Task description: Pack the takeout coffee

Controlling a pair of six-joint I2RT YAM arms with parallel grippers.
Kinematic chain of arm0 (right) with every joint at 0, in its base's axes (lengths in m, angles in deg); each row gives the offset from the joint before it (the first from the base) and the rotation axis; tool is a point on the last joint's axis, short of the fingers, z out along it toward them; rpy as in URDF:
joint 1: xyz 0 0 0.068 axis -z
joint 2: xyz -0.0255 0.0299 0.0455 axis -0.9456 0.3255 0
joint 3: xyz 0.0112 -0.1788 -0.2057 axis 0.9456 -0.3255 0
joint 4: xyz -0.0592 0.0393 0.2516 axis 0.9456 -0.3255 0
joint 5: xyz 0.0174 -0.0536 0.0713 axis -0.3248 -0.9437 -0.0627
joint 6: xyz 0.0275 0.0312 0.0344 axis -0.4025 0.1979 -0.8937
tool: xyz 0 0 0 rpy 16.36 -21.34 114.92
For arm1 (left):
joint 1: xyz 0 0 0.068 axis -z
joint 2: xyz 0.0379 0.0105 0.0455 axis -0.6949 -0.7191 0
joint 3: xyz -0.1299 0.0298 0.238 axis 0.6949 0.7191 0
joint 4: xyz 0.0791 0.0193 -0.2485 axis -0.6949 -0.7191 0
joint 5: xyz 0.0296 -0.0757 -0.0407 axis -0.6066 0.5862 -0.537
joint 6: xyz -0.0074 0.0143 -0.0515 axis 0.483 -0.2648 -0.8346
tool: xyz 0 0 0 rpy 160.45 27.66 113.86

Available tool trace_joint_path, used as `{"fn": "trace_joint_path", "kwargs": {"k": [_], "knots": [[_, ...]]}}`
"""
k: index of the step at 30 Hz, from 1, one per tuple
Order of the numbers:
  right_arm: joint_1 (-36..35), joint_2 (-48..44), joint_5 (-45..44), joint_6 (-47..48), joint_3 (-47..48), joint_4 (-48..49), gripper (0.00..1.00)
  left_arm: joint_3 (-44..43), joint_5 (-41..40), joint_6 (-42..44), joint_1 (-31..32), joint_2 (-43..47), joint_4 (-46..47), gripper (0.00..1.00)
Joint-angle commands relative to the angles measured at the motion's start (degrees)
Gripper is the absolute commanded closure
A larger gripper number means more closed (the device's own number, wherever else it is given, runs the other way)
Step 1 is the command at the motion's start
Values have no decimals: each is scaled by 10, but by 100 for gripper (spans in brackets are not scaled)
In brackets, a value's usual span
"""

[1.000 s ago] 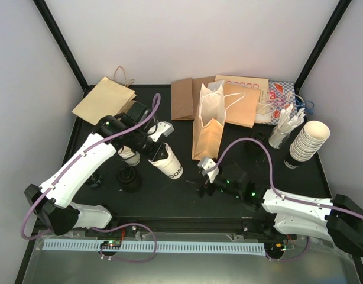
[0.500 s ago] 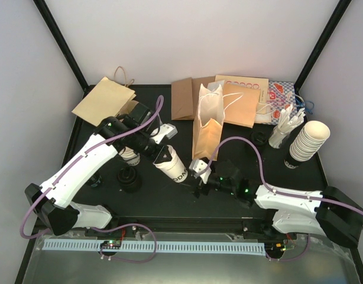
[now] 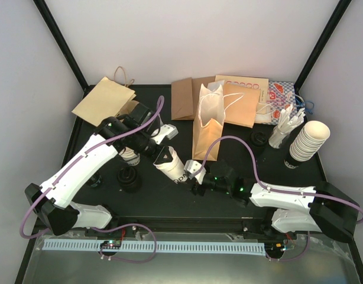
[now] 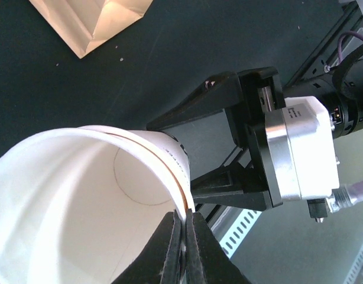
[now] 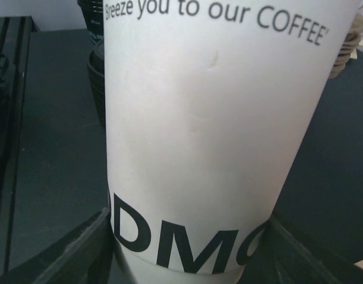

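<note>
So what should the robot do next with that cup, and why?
Probably the right gripper should squeeze snugly onto the paper cup's bottom end. Its fingers sit on either side of it, while the left gripper only pinches the rim, holding the lidless cup tilted. A grip lower down looks steadier.

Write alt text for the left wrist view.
A lidless white paper cup fills the lower left, its rim pinched by the left hand. The right hand straddles the cup's base above a dark table, with a tan paper bag at top left.
</note>
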Motion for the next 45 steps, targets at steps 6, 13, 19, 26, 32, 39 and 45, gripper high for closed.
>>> {"fn": "trace_joint_path", "kwargs": {"k": [6,13,19,26,32,39,45], "knots": [[-4,-9,8,-2,6,-5,42,-6,20,-1,3,21,26,96],[-4,-35,-7,-5,-29,-2,43,-10,17,-8,4,33,30,94],[-4,-56,-13,-7,-46,-10,43,-8,15,-17,4,35,36,93],[-4,-73,-16,-8,-56,-14,43,-3,15,-18,3,34,40,91],[-4,-74,-18,-6,-54,-16,43,24,40,-15,4,39,47,59],[-4,-71,-15,-6,-50,-10,43,53,65,-14,8,48,68,55],[-4,-67,-13,-7,-46,-11,43,59,66,-13,11,42,68,59]]}}
